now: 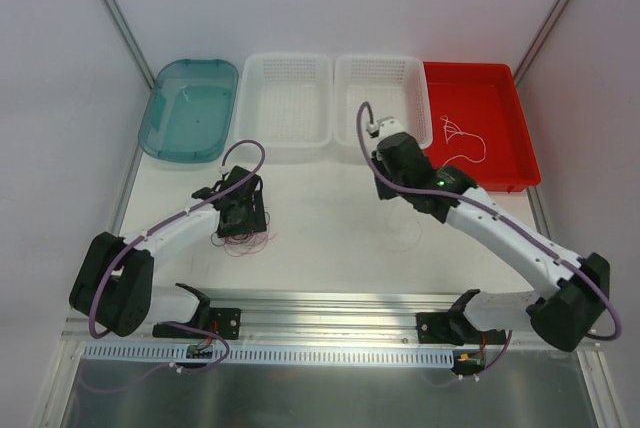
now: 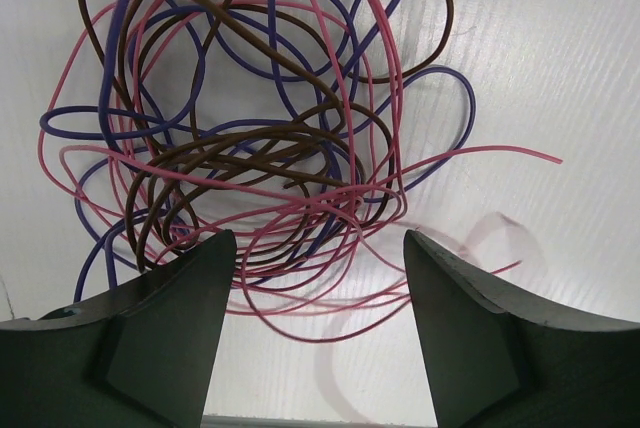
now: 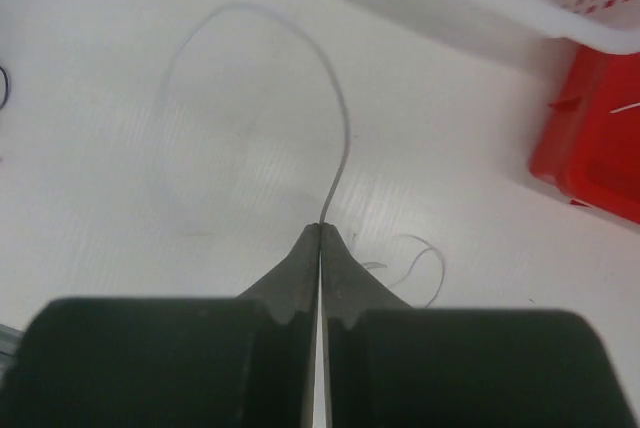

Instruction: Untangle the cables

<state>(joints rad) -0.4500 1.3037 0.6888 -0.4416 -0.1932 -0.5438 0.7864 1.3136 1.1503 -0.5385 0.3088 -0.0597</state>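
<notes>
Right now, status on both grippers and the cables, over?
Left gripper open, straddling the near edge of the tangle of pink, purple and brown wires. Right gripper shut on one pale wire, apart from the tangle. Nothing seen in the way.

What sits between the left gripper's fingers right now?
In the left wrist view, the lower pink loops of the tangled cables lie over the table between the left gripper's open fingers, not gripped.

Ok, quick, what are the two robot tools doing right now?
Left tool: open over tangled pink, brown, purple wires.
Right tool: shut on thin white wire.
</notes>
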